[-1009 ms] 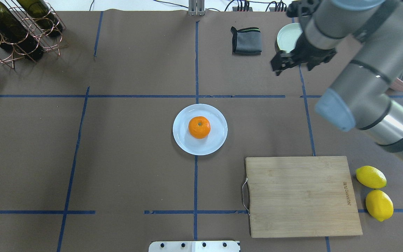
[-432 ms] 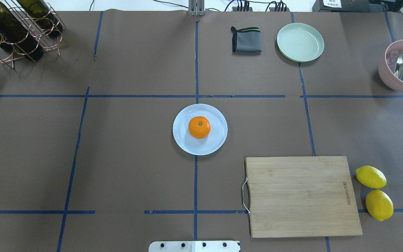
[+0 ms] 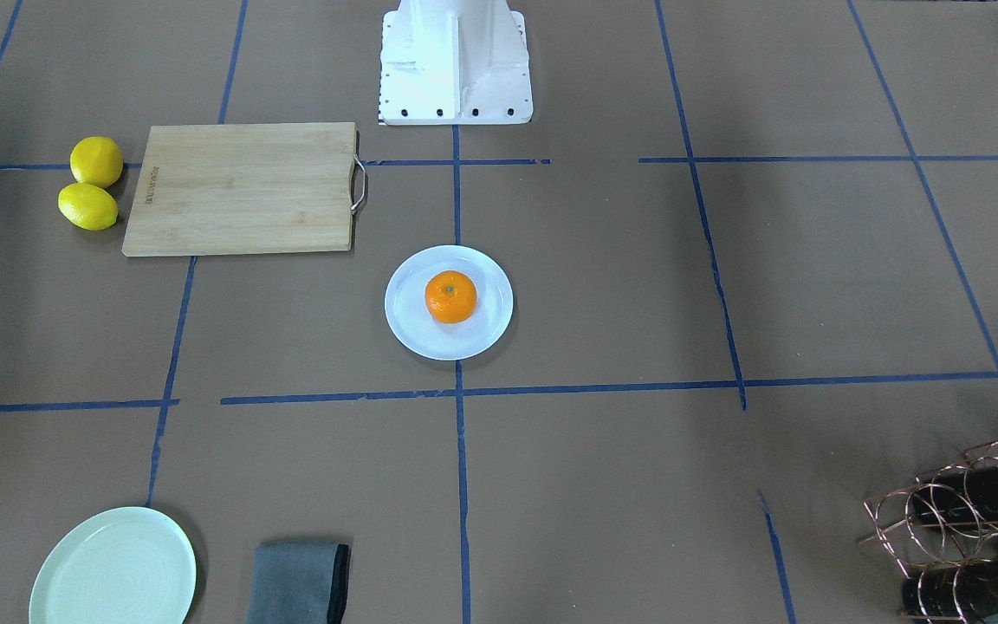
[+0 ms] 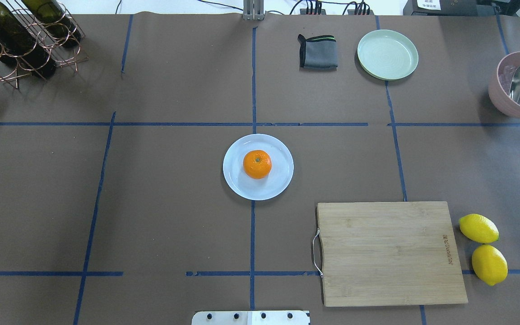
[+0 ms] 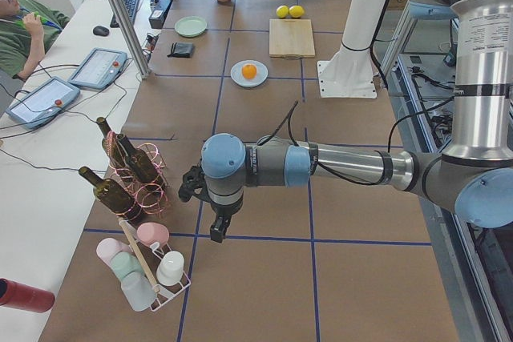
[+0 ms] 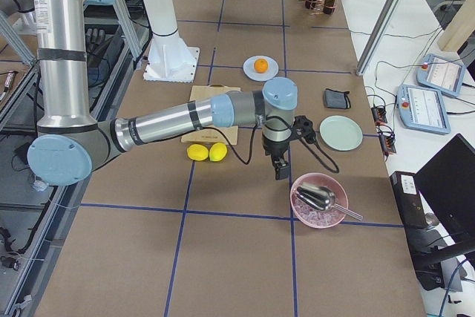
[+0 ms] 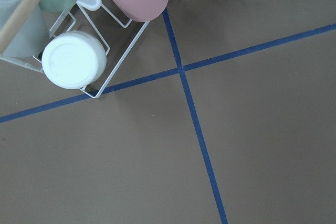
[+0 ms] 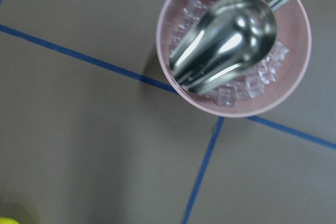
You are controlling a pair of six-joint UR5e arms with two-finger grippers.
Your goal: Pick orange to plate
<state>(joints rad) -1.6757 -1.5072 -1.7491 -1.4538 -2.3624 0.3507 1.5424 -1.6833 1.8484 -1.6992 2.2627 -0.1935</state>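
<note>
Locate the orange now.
In the overhead view the orange sits on the pale plate, mid-frame, up and left of the cutting board.

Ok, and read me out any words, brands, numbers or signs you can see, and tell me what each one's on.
Cutting board: a brand mark runs along one short edge, too small to read.
White label on the dark box at the far edge: blurred, unreadable.
Tablet screens: too small to read.
No other text shows, so nothing can be quoted.
</note>
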